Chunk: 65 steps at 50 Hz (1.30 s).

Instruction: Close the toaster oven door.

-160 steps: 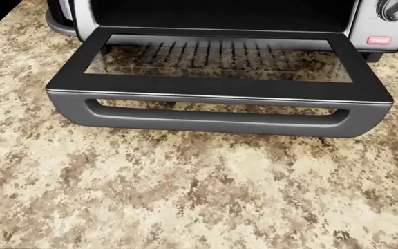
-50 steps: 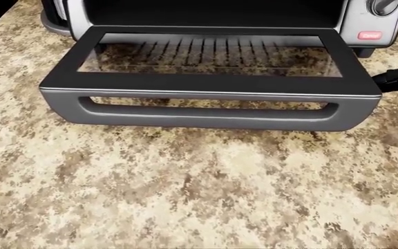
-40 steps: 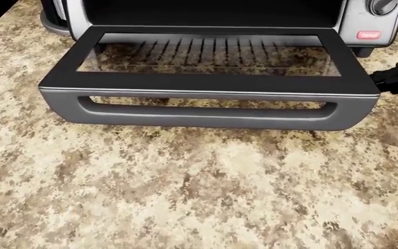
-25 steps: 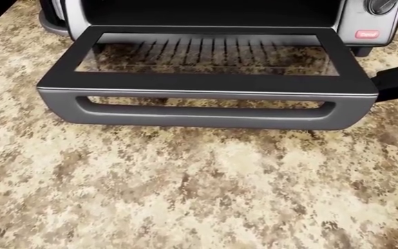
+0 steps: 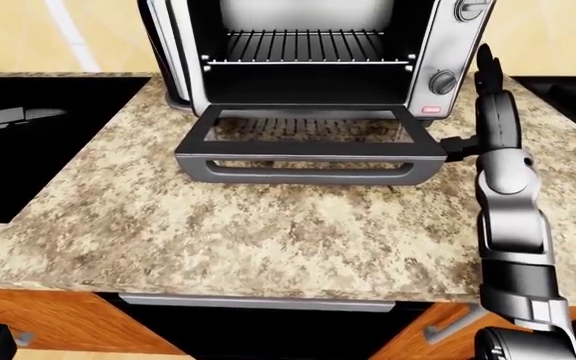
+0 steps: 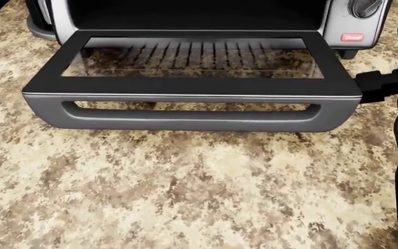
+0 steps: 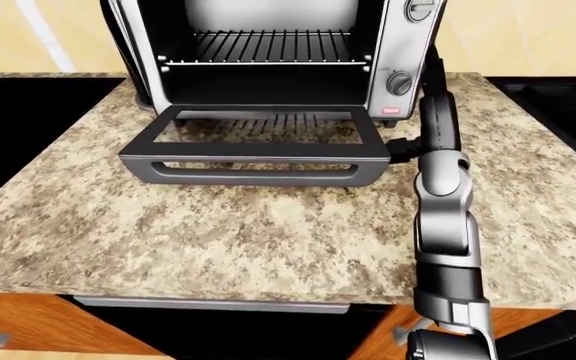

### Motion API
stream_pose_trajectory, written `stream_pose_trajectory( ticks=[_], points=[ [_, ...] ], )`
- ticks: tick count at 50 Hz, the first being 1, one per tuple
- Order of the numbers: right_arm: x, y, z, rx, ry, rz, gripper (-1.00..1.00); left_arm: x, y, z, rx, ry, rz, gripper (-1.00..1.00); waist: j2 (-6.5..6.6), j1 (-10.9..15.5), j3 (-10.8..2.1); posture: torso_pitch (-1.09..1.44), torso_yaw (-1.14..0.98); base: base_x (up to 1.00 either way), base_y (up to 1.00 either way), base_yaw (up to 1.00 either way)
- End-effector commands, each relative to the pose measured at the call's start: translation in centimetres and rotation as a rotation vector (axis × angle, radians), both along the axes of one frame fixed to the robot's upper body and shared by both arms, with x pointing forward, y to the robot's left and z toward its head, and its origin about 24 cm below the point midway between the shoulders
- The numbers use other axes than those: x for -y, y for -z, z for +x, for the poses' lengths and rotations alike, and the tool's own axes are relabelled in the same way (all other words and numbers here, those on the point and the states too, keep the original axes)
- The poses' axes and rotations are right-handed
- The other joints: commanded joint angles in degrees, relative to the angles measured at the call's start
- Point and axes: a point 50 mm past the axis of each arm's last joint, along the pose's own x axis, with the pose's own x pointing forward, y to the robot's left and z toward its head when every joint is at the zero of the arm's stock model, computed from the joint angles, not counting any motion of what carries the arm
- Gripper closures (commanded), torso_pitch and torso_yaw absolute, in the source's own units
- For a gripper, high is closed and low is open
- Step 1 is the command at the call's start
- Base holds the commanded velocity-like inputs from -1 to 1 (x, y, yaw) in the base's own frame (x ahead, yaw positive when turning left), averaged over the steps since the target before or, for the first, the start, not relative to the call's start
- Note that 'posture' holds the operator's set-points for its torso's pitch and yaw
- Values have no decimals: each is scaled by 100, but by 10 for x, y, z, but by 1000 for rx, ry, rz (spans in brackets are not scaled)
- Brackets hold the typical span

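Note:
The toaster oven [image 5: 308, 45] stands at the top of the granite counter [image 5: 268, 232], its wire rack showing inside. Its glass door [image 6: 192, 59] lies folded down flat, and the grey bar handle [image 6: 185, 116] faces me. My right arm rises along the right side of the eye views. My right hand [image 6: 373, 85], a small black shape, sits against the right end of the door beside the handle's corner. Whether its fingers are spread or curled does not show. My left hand is out of every view.
The oven's panel with knobs [image 5: 444, 81] and a red button [image 6: 351, 37] is just above my right hand. A dark sink area [image 5: 28, 142] lies left of the counter, a black cooktop [image 5: 568, 90] to the right. The counter's edge [image 5: 248, 289] runs along the bottom.
My right hand came in from the right edge of the head view and moved left to the door's right end. The camera shifted slightly, so the oven now sits further left.

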Motion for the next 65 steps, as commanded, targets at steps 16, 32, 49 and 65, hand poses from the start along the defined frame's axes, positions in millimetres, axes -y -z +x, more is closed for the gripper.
stream_pose_trajectory(
  ticks=[16,32,49,65],
  points=[
    [-33,-49,-12,195,-148,148,-100,1,-19,-8,82,-8,40,-100,36,7,-89,0,0,0,0,0],
    [-49,-70,-18,255,-171,267,-100,1,-20,-9,84,-11,39,-100,76,-21,-44,0,0,0,0,0],
    [-66,-101,-22,330,-195,285,-100,0,-19,-9,82,-13,38,-100,213,-25,-9,0,0,0,0,0],
    [-76,-118,-6,366,-179,278,-100,1,-15,-9,76,-12,31,-100,274,-131,48,0,0,0,0,0]
  ],
)
